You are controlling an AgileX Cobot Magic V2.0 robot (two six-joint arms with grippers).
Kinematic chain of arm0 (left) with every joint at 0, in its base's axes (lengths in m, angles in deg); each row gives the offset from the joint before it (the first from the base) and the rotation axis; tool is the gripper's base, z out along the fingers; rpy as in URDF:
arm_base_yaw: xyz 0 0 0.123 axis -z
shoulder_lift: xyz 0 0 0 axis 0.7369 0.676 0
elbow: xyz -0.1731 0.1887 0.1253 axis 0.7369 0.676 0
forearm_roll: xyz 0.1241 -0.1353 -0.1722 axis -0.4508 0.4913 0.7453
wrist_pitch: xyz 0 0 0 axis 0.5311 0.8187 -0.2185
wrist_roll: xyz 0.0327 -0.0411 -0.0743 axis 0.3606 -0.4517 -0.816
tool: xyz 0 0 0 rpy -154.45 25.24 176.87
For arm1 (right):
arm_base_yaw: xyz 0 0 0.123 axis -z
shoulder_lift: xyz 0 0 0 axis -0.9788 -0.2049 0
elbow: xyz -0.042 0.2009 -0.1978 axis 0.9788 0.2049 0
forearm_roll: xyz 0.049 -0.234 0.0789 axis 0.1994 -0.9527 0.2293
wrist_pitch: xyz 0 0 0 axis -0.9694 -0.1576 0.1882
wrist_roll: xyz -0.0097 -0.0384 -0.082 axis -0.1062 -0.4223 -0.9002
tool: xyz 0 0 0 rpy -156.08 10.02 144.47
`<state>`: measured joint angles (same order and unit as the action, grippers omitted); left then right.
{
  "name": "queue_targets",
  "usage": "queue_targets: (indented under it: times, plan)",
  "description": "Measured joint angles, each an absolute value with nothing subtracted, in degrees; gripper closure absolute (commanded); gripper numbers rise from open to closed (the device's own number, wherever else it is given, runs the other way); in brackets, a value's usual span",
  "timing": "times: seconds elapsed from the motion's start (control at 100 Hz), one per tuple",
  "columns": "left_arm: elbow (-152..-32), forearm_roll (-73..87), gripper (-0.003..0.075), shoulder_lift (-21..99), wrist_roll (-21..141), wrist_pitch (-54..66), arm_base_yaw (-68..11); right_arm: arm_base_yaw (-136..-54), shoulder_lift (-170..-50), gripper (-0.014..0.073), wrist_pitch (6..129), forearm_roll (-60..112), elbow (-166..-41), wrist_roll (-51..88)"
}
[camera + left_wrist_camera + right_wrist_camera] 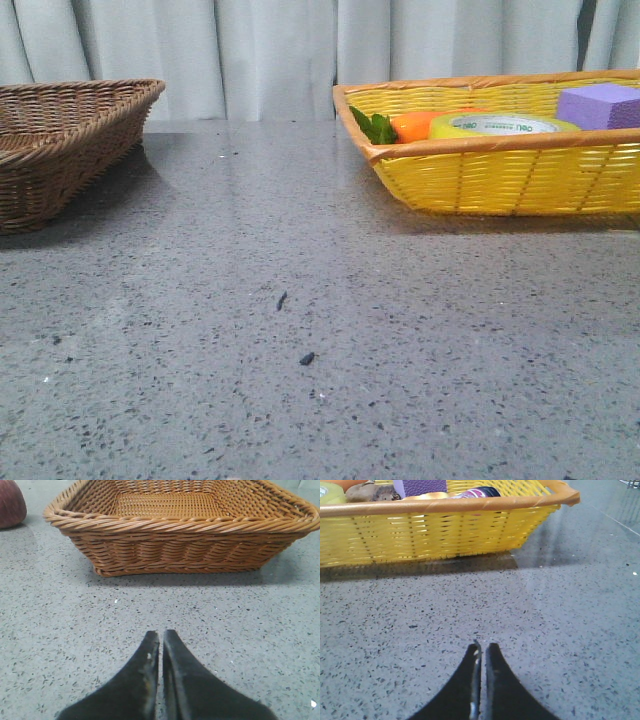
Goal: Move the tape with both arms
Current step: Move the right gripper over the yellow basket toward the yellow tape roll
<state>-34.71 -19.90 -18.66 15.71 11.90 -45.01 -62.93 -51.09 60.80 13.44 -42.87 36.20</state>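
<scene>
- Table [300, 350]: grey speckled stone surface, carrying two baskets set well apart in the front view.
- Yellow basket [500, 185]: woven, with an orange-brown rim, standing at about 2 o'clock in the front view.
- Tape [500, 125]: a roll of yellow packing tape with a white inner core bearing green lettering; it lies flat inside the yellow basket, only its upper part showing above the near rim.
- Purple block [598, 105]: in the same basket, at 3 o'clock from the tape and just beside it.
- Orange item [415, 126] with green leaves [375, 126]: in the same basket, at 9 o'clock from the tape; whether it touches the roll cannot be told.
- Brown basket [70, 140]: wicker, at about 10 o'clock in the front view; the left wrist view shows its woven floor.
- Left gripper [161, 639]: black fingers pressed together with only a hairline seam between them, holding nothing, low over the table in front of the brown basket and apart from it.
- Right gripper [481, 649]: black fingers likewise pressed together and holding nothing, low over the table in front of the yellow basket and apart from it.
- Reddish rounded object [11, 504]: on the table beside the brown basket, only partly in frame in the left wrist view.
</scene>
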Motion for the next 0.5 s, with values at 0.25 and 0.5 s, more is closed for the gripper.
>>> queue_targets:
  times: [0.25, 0.5]
  plan:
    - [-34.71, -19.90, 0.0741, -18.66, 15.71, 11.92, -45.01, -62.93, -51.09, 0.0660, 60.80, 13.44, -42.87, 36.20]
    - [-34.71, -21.55, 0.0741, -18.66, 15.71, 11.92, -45.01, -62.93, -51.09, 0.0660, 60.80, 13.44, -42.87, 36.20]
